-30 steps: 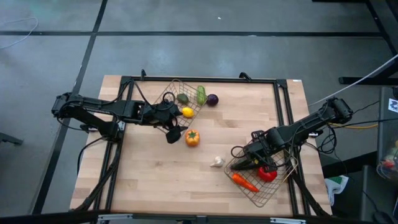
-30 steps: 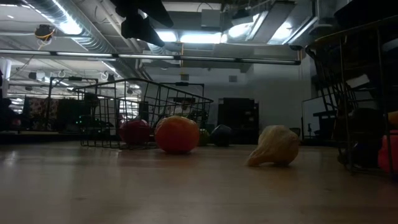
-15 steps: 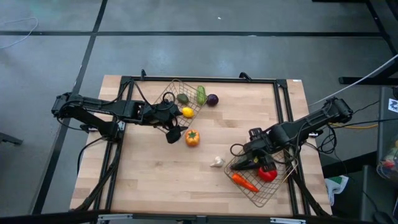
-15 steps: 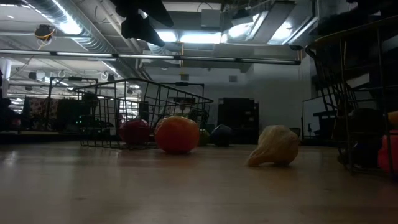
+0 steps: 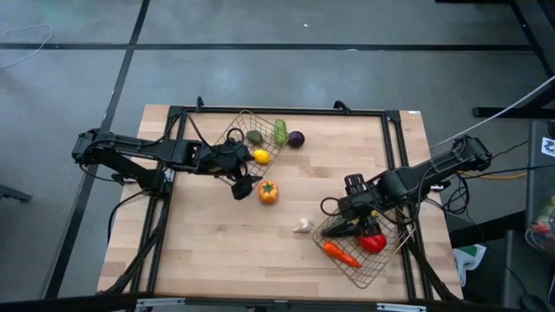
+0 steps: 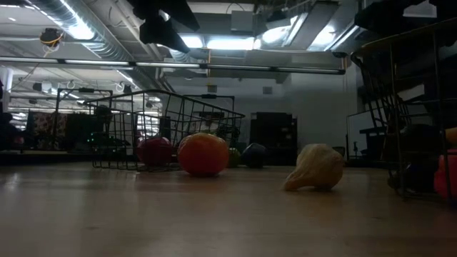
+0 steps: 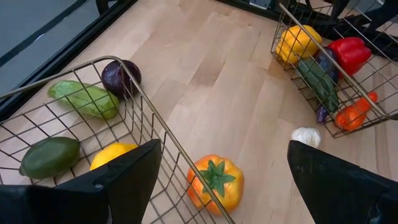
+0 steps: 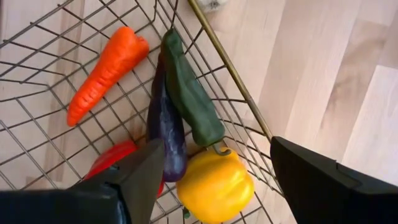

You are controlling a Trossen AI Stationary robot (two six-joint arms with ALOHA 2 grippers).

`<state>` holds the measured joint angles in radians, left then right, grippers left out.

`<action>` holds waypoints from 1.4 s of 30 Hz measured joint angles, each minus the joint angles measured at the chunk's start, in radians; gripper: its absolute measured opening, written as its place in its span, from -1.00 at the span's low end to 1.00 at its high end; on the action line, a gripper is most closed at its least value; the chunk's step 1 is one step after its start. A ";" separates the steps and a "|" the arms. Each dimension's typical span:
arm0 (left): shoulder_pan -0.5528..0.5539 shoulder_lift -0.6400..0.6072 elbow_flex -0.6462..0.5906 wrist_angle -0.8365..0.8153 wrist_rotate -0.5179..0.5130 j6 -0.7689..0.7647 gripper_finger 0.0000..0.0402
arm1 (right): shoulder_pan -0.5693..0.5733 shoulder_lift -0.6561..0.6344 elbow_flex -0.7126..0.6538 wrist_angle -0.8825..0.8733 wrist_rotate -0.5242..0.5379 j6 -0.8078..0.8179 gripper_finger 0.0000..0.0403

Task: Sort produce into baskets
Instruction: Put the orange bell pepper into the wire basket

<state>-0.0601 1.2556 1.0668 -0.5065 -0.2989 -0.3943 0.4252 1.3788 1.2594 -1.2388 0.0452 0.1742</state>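
The left wire basket [image 5: 245, 115] holds an avocado [image 7: 50, 157] and a lemon [image 7: 112, 155]. A green cucumber [image 7: 84, 99] lies at its far side and a purple onion [image 5: 296, 139] just outside it. My left gripper [image 5: 243, 186] hovers open over the basket's near corner. An orange pepper [image 5: 269, 191] and a garlic bulb [image 5: 303, 225] lie on the table. My right gripper [image 8: 214, 146] hangs open over the right basket [image 8: 236, 87], which holds a carrot [image 8: 102, 65], an aubergine [image 8: 166, 134], a green pepper [image 8: 189, 99], a yellow pepper [image 8: 214, 186] and a red pepper [image 5: 373, 243].
The table's black frame rails [image 5: 395, 147] run along its edges. Bare wood lies between the two baskets and along the near-left part of the table [image 5: 217, 251]. In the low view the orange pepper [image 6: 203, 154] and the garlic [image 6: 315, 168] stand in front of the baskets.
My right gripper has drifted a little toward the table's left and far edges, over the left side of its basket. The produce and the left arm have kept still.
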 joint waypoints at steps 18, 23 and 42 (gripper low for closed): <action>0.002 0.050 0.000 0.240 -0.024 0.071 0.98 | 0.000 0.000 0.000 0.003 0.000 -0.047 0.45; 0.004 0.071 0.000 0.281 -0.027 0.116 0.97 | 0.000 0.000 0.000 0.007 0.001 -0.052 0.45; -0.011 0.273 0.150 0.206 0.112 0.554 0.99 | 0.000 0.000 0.001 0.015 0.004 -0.052 0.45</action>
<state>-0.0715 1.5284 1.2164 -0.3006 -0.1865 0.1598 0.4252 1.3788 1.2599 -1.2236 0.0495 0.1219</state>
